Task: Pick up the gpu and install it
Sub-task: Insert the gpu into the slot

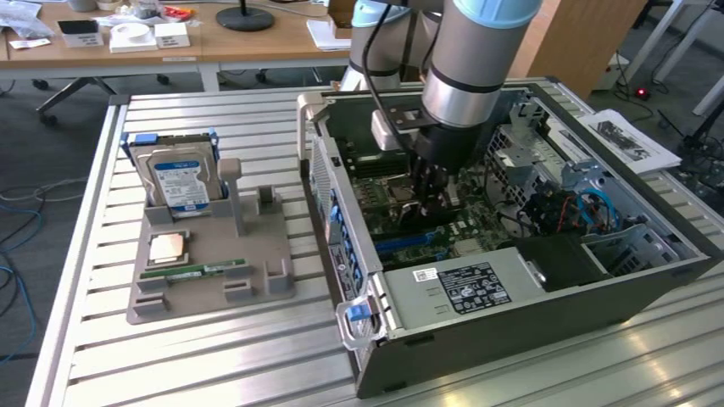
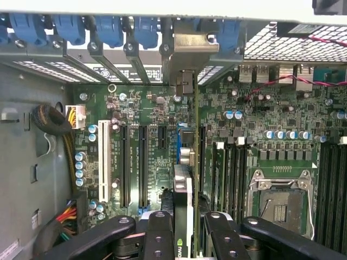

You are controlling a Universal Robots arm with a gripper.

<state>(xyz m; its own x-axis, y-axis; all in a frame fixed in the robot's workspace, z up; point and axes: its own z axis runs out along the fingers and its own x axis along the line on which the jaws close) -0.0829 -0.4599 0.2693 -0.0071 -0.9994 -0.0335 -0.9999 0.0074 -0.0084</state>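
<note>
In the exterior view, a slatted aluminium table [image 1: 226, 356] carried an open computer case [image 1: 509, 322] lying on its side. Beside it, toward the exterior view's left, sat a grey holder tray [image 1: 147, 301]. On the tray were an upright hard drive [image 1: 179, 182] with a blue label, a CPU [image 1: 169, 248] and a RAM stick [image 1: 209, 271]. Behind the table stood wooden desks [image 1: 226, 42] with small boxes and tape rolls, and loose cables [image 1: 17, 229] lay on the grey floor. A printed sheet [image 1: 628, 140] rested at the table's far edge. The arm [image 1: 476, 59] reached straight down into the case, with the gripper [image 1: 436, 197] low over the board.

In the wrist view, the gripper [image 2: 187, 230] was partly closed. Its black fingers [image 2: 160, 230] pressed either side of the gpu [image 2: 183, 179], which was held on edge. The card stood over the motherboard [image 2: 146, 108], in line with a blue expansion slot [image 2: 178, 146]. Its metal bracket [image 2: 187, 49] was up against the case's rear openings, beside the blue latches [image 2: 70, 27]. I could not tell whether the card was fully seated. A white slot [image 2: 103, 160] lay to one side and the empty CPU socket [image 2: 279, 200] to the other.
</note>
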